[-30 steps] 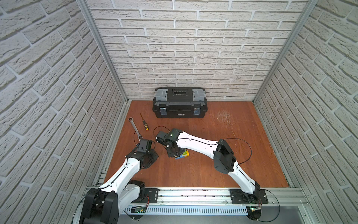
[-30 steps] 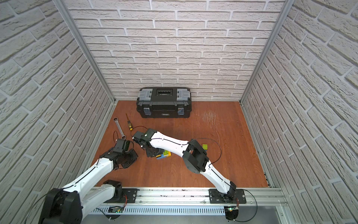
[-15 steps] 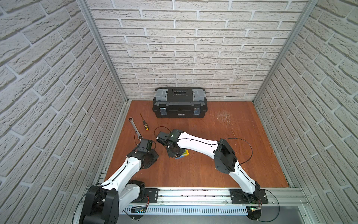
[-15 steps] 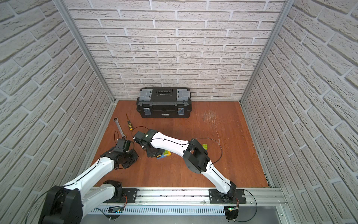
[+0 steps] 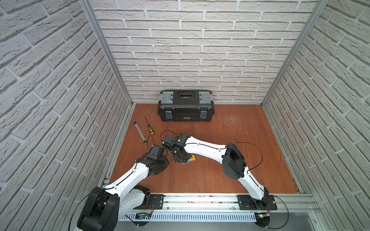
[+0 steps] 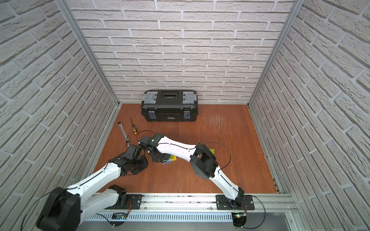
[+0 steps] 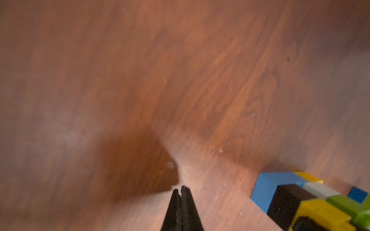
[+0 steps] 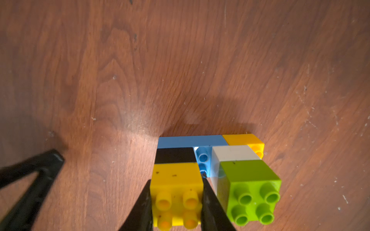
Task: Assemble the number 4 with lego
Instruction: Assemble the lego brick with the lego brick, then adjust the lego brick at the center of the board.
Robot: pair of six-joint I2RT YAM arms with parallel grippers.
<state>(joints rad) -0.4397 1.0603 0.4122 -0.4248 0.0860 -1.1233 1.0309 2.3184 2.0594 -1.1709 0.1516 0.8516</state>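
The lego figure point(image 8: 190, 141) lies flat on the wooden floor: a long blue brick with a black brick point(image 8: 174, 155), a white one point(image 8: 232, 153), a lime green one point(image 8: 248, 180) and a yellow one point(image 8: 242, 139) joined to it. My right gripper point(image 8: 176, 180) is shut on a second yellow brick point(image 8: 176, 172) seated against the black one. In both top views the right wrist covers most of the figure point(image 5: 191, 158) point(image 6: 172, 159). My left gripper point(image 7: 180, 189) is shut and empty, low over the floor just left of the figure point(image 7: 278, 184).
A black-and-grey toolbox point(image 5: 185, 106) stands against the back wall. A screwdriver point(image 5: 149, 127) and a wrench point(image 5: 139, 130) lie at the left. A loose lime green brick point(image 6: 211, 151) peeks out behind the right arm's elbow. Brick walls close in three sides.
Almost nothing has moved. The right wrist has settled slightly over the figure while its grip on the yellow brick stays the same, and the left gripper has moved slightly right, toward the figure.
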